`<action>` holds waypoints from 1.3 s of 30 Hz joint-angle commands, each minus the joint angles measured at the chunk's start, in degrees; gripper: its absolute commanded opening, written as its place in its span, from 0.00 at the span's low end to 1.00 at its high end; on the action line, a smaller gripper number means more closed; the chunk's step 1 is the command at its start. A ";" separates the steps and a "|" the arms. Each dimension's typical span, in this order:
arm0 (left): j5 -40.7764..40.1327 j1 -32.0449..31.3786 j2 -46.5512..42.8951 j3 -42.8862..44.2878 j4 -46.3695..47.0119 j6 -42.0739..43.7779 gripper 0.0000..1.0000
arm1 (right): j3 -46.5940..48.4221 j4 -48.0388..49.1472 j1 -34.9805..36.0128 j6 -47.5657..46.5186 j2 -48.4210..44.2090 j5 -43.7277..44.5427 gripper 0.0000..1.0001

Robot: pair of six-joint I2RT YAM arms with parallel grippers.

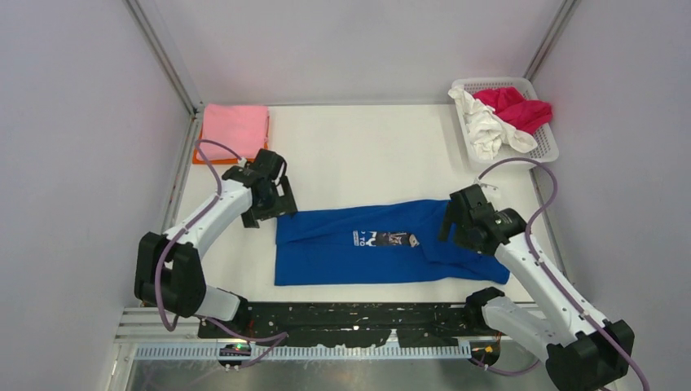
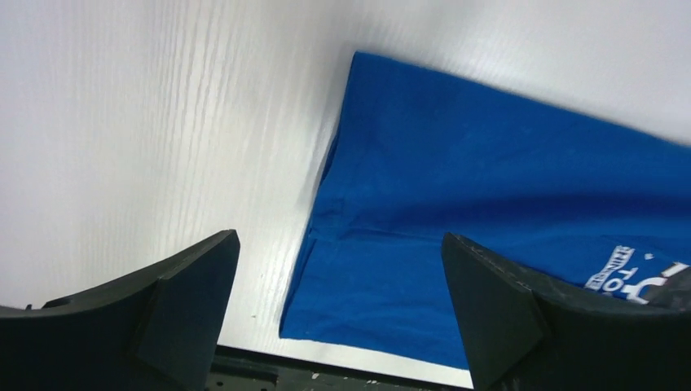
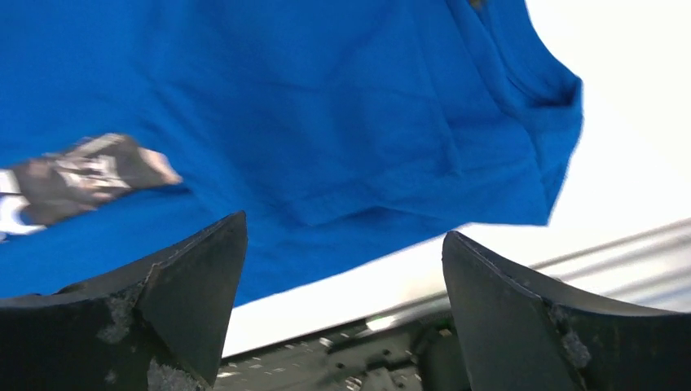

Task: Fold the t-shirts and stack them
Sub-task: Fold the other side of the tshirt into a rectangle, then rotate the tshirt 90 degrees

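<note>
Bright, even overhead light. Bench [image 1: 367,155] washes out white, shadows faint. Both wrist views soft, slightly smeared. My fingers [image 2: 163,318] dark at 6 o'clock.

White mesh basket [image 1: 497,81] sits at the far right corner of the white table [image 1: 367,155], close to the right wall. Pale grey panels [image 1: 350,49] close in the back and sides. Along the near edge, a black perforated plate [image 1: 350,314]; in front of it a toothed silver rail [image 1: 326,352], with a small green light [image 1: 238,348] glowing.
</note>
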 commanded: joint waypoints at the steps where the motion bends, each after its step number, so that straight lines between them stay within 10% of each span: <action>1: 2.18 -0.76 -2.22 6.11 0.28 2.25 1.00 | 2.56 11.86 0.24 -1.64 -2.45 -2.87 0.96; 7: 18.52 -3.37 3.88 4.33 11.04 2.87 1.00 | -2.73 29.61 -4.89 0.42 3.36 -6.40 0.95; 22: 15.18 -4.14 3.53 -16.76 19.78 -2.83 1.00 | -5.56 47.98 -11.88 1.80 32.46 -26.94 0.95; 39: 16.12 -15.50 -17.07 -33.38 29.55 -23.91 1.00 | 57.60 33.14 -2.81 -1.55 75.96 -30.85 0.95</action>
